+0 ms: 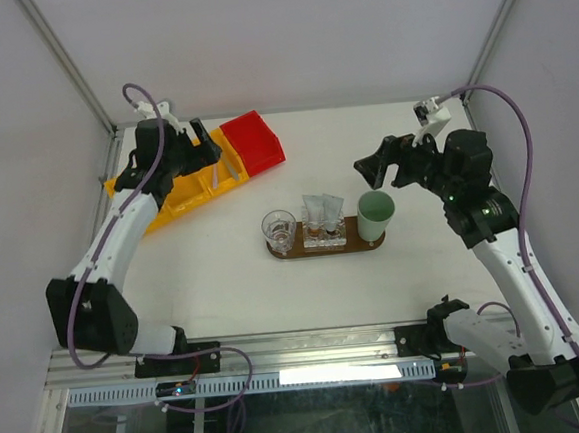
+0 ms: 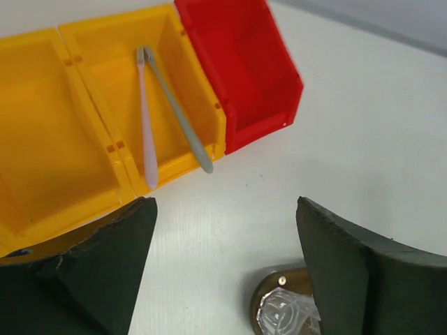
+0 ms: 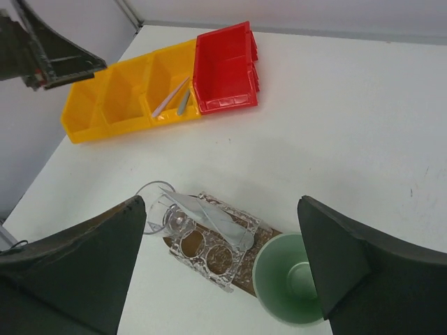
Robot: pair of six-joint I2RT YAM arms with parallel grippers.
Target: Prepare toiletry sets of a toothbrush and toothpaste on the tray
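Note:
The dark brown oval tray (image 1: 357,245) lies mid-table. It carries a clear glass (image 1: 279,229), a clear holder (image 1: 324,234) with two pale grey-blue tubes (image 1: 322,210) standing in it, and a mint-green cup (image 1: 376,215). Two toothbrushes, one pale (image 2: 147,118) and one grey (image 2: 178,112), lie in a yellow bin compartment (image 2: 119,84). My left gripper (image 1: 211,154) is open and empty above the table next to that bin. My right gripper (image 1: 379,174) is open and empty, above and behind the cup. In the right wrist view the tubes (image 3: 209,216) lean over the holder (image 3: 216,255).
A row of yellow bins (image 1: 173,196) and a red bin (image 1: 254,144) stand at the back left. The red bin (image 2: 237,63) looks empty. White walls and metal posts frame the table at the back and sides.

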